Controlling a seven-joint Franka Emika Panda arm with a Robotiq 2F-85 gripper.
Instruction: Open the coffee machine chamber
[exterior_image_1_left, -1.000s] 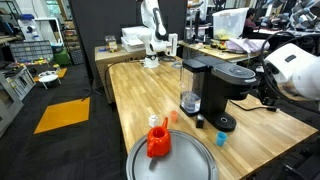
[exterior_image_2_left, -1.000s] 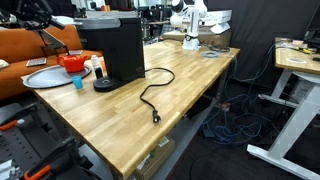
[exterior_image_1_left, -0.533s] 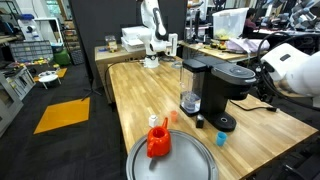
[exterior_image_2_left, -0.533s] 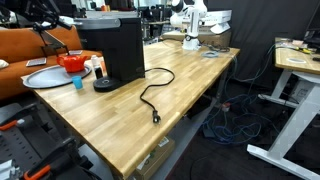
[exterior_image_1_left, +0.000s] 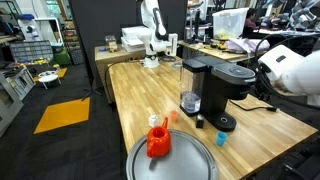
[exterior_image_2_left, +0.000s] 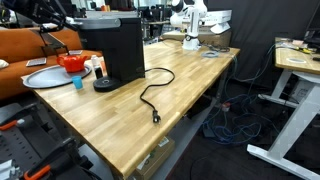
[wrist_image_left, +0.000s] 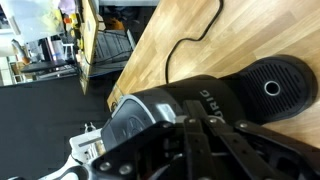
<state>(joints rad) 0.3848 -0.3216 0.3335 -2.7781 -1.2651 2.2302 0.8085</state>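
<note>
The black coffee machine (exterior_image_1_left: 213, 92) stands on the wooden table, with its clear water tank (exterior_image_1_left: 189, 85) on its side; it also shows from the back in an exterior view (exterior_image_2_left: 112, 48). Its chamber is the rounded black head (exterior_image_1_left: 233, 73). In the wrist view the chamber (wrist_image_left: 165, 105) lies right under my gripper (wrist_image_left: 193, 135), with the round drip base (wrist_image_left: 268, 88) to the right. The gripper's black fingers lie close together over the head and hold nothing. The white arm (exterior_image_1_left: 292, 68) reaches in beside the machine; the gripper itself is partly visible in both exterior views.
A round grey tray (exterior_image_1_left: 190, 165) with a red object (exterior_image_1_left: 158, 140) sits at the table's near end, beside a blue cup (exterior_image_1_left: 221, 139). A black power cable (exterior_image_2_left: 150, 96) lies across the table. Another white arm (exterior_image_1_left: 155, 35) stands at the far end.
The white arm has shifted slightly towards the coffee machine. Nothing else has moved.
</note>
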